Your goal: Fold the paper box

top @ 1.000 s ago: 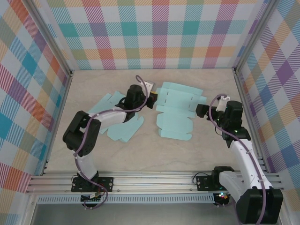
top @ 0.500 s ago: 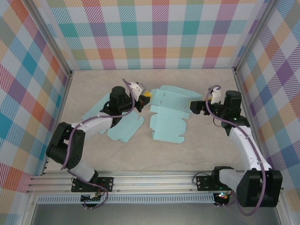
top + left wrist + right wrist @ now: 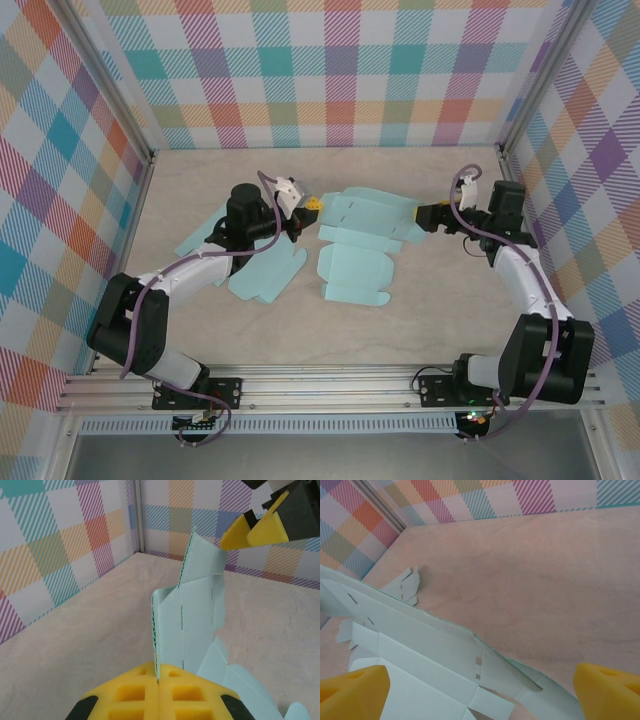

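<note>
Paper box (image 3: 355,270) edge pinched in left tool (image 3: 312,205)

The table (image 3: 420,330) has a pale beige top with a faint marbled pattern, bare along its near side and far right corner. Near the middle lies the light blue paper box (image 3: 352,272) (still an unfolded sheet, its creases and slots showing), with its near panels flat on the surface and its far edge tilted up off it. To its left a second blank (image 3: 268,274) of the same blue lies flat, just beside the box and apart from it. Further left, toward the far wall, more of the blue card (image 3: 203,233) also lies flat, partly hidden, so whether it is part of the second blank, or a third that may overlap it, cannot be told.
</note>
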{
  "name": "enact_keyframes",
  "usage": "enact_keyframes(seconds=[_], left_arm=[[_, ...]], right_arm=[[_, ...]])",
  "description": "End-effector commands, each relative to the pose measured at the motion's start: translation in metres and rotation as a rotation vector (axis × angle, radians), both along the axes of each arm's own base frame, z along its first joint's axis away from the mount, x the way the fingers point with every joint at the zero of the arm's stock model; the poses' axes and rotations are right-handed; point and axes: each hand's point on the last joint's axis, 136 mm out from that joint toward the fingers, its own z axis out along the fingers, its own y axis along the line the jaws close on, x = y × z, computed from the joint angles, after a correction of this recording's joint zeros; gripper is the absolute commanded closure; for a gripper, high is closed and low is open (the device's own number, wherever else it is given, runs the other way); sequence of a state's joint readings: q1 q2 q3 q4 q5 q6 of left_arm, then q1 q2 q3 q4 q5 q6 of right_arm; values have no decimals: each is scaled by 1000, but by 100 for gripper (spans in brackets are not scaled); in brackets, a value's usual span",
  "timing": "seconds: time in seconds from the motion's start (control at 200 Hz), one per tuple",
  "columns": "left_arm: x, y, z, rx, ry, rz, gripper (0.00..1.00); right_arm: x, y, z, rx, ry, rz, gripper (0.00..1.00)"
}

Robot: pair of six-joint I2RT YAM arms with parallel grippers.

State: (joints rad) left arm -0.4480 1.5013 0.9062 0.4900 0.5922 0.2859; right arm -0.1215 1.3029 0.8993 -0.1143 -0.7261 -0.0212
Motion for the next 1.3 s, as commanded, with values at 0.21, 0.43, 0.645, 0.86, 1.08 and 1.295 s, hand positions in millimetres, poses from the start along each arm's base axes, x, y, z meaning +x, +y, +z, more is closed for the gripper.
enact_keyframes(seconds=[0.21,0.43,0.645,0.86,1.08,1.295], left_arm=[[-4,-1,14,19,-47,-59,100],[-1,0,17,28,-53,-56,100],[1,2,21,26,-60,-52,100],[3,3,24,27,-57,-51,100],[7,3,25,25,-55,-43,100],[6,0,24,42,-25,-65,100]], right_arm=[[20,14,2,59,53,168,21],[18,20,-4,91,60,218,22],[12,24,-12,125,71,253,22],[9,27,-17,135,81,268,26],[-1,30,-19,110,63,267,29],[-7,35,-7,82,22,274,50]])
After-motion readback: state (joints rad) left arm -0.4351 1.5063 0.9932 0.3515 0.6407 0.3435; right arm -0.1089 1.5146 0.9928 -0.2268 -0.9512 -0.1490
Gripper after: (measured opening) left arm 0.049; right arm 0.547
